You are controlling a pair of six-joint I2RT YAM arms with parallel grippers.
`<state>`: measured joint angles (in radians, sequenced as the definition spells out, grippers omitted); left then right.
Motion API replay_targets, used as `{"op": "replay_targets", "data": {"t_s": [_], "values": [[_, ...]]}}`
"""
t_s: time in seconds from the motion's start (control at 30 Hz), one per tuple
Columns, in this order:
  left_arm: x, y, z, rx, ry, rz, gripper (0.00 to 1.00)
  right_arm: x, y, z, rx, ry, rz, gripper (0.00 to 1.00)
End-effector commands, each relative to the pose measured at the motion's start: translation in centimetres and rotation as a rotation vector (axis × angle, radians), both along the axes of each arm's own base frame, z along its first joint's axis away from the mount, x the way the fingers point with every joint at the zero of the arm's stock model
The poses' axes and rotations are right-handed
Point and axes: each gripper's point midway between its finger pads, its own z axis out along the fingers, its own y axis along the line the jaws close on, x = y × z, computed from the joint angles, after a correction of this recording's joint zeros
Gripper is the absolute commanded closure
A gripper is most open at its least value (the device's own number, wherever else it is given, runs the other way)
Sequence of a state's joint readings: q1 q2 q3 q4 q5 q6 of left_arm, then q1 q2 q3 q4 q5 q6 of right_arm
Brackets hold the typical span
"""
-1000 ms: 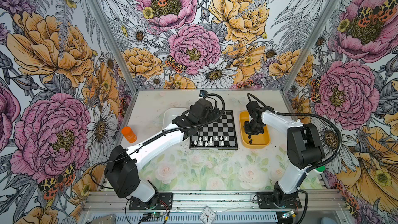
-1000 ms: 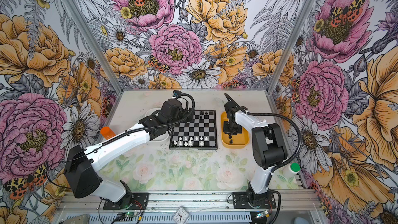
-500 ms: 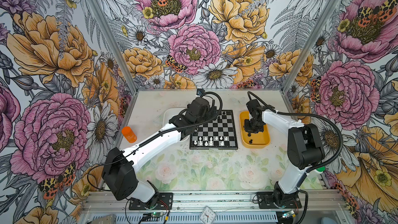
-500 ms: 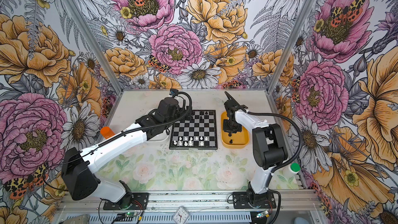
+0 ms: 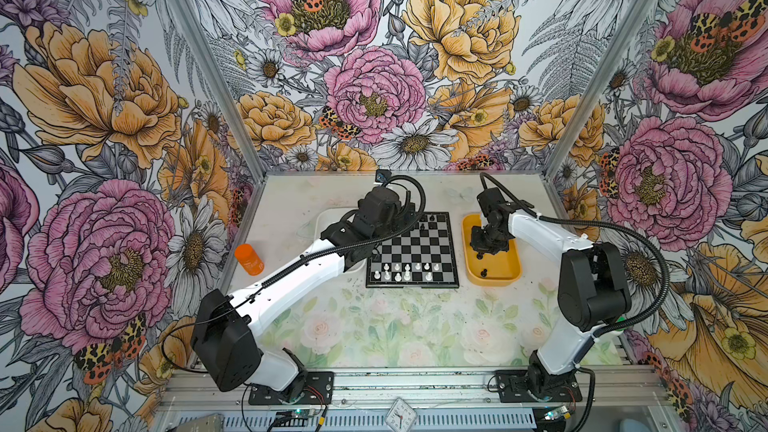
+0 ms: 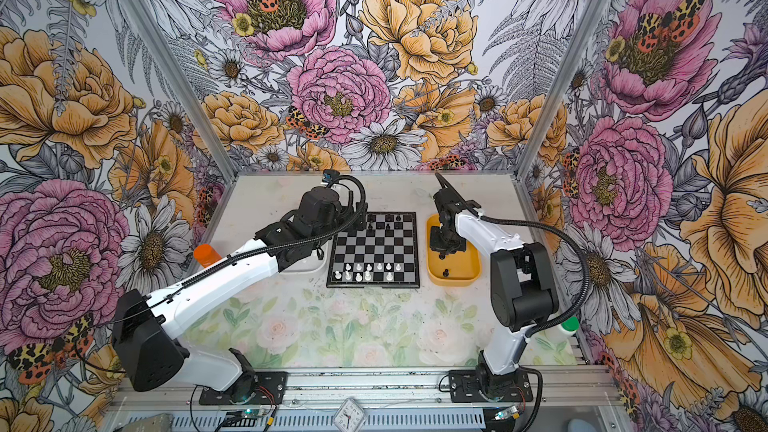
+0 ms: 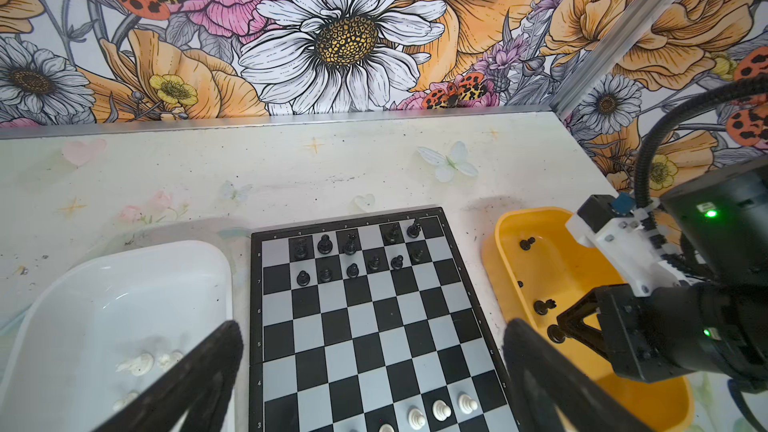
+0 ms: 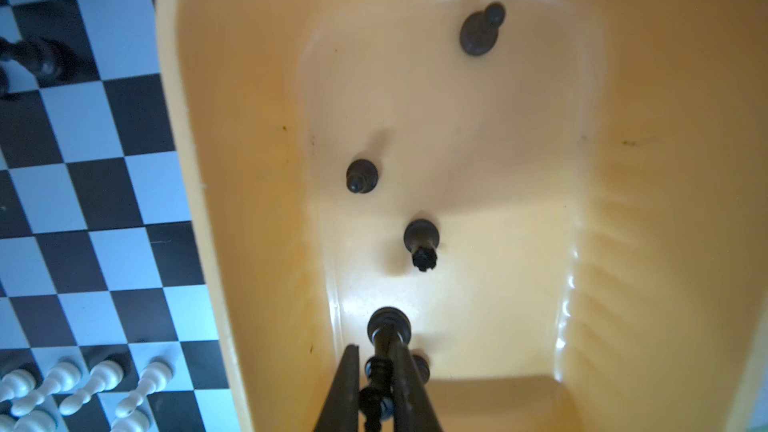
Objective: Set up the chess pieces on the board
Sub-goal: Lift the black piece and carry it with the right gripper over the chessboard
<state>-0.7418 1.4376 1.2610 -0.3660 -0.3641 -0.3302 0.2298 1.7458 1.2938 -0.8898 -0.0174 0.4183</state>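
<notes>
Floral worktop [image 5: 374, 326]: right gripper [image 8: 376, 353] just pinched a black plastic chessman [image 8: 388, 323] in the yellow plastic tray [image 8: 199, 201], ready for placing; left gripper [image 7: 372, 328] spread.

Bright even light, soft shadows, glare on the yellow tray [image 8: 498, 139], board [image 8: 104, 201] blue-tinted and soft in right wrist view

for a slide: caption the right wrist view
Right gripper shut on a black chess piece in the yellow tray, other pieces loose nearby

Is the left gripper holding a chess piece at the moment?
No, the left gripper stands wide open, and the board with chess pieces standing on it shows between its jaws.
</notes>
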Motion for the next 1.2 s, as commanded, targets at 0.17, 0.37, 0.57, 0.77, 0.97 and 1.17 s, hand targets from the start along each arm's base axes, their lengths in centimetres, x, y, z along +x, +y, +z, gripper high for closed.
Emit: {"op": "replay_targets", "data": {"t_s": [0.17,0.37,0.57,0.77,0.97,1.17], "values": [[-0.6,1.7,0.6,0.013,-0.021,0.025,0.01,1.9,1.2,5.8,0.064,-0.129,0.007,0.88],[-0.7,3.0,0.1,0.015,-0.017,0.059,0.01,3.7,2.3,8.2,0.114,-0.186,0.015,0.88],[-0.6,4.2,-0.1,-0.001,-0.01,0.08,0.01,6.0,4.3,10.0,0.165,-0.231,0.043,0.88],[-0.6,6.1,-0.8,0.0,-0.003,0.124,0.01,7.8,6.6,10.2,0.183,-0.243,0.081,0.88],[-0.4,7.7,-1.5,-0.004,0.011,0.15,0.01,9.5,9.4,10.1,0.201,-0.251,0.117,0.88],[-0.1,8.9,-1.6,-0.012,0.018,0.166,0.01,10.6,12.1,9.5,0.216,-0.25,0.154,0.88]]}}
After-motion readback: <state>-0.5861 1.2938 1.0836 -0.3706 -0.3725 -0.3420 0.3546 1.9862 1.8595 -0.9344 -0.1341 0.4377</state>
